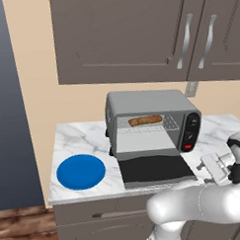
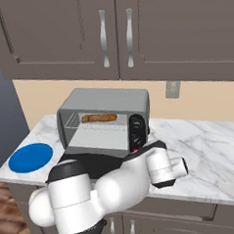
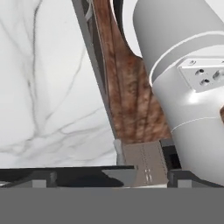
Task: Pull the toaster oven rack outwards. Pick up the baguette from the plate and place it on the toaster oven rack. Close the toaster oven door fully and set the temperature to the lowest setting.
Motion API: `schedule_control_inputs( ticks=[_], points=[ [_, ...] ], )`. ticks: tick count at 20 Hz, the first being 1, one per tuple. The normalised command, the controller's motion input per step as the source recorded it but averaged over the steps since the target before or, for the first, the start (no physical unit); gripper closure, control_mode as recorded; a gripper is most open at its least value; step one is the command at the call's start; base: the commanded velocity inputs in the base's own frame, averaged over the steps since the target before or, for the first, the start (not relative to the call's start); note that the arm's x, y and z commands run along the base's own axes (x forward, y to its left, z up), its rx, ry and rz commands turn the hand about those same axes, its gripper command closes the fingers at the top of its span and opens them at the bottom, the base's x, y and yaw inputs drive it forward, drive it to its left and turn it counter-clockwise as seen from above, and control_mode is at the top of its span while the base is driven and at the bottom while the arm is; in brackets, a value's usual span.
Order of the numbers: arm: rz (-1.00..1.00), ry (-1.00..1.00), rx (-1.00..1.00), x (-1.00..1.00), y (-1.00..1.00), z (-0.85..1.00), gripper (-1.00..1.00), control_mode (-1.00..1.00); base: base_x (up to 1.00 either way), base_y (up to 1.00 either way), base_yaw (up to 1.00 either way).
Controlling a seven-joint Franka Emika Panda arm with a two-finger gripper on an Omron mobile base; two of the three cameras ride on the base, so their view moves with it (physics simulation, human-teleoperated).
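Observation:
The toaster oven (image 1: 147,101) stands on the marble counter. Its toaster oven door (image 1: 157,170) hangs down flat in front, dark glass up. Inside the cavity the brown baguette (image 1: 145,121) lies along the wire toaster oven rack (image 1: 150,129); from the other side the baguette (image 2: 99,118) rests on the rack (image 2: 97,127) too. The blue plate (image 1: 81,171) sits bare to the oven's left. My gripper (image 1: 213,166) hovers right of the door by the counter's front edge. It is open, fingertips wide apart with nothing between them (image 3: 113,177).
The dark control panel (image 1: 191,131) with black knobs and a red button is on the oven's right. Bare marble counter (image 2: 204,143) stretches to the right. Wall cabinets (image 2: 114,35) hang above, and an outlet (image 2: 172,89) is on the wall. Wood floor (image 3: 131,96) lies below.

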Motion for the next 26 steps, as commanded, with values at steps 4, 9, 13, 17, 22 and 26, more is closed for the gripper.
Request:
schedule_control_inputs(
  ticks=[4,9,13,17,22,26],
  points=[
    [0.0,0.0,0.0,0.0,0.0,-0.12,-1.0,-1.0,0.0,0.0,0.0],
    [0.0,0.0,0.0,0.0,0.0,-0.08,-1.0,-1.0,0.0,0.0,0.0],
    [0.0,0.0,0.0,0.0,0.0,-0.11,-1.0,-1.0,0.0,0.0,0.0],
    [0.0,0.0,0.0,0.0,0.0,-0.1,-1.0,-1.0,0.0,0.0,0.0],
    [0.0,0.0,0.0,0.02,0.01,-0.13,-1.0,-1.0,0.0,0.0,0.0],
    [0.0,0.0,0.0,0.11,0.08,-0.11,-1.0,-1.0,0.0,0.0,0.0]
  ],
)
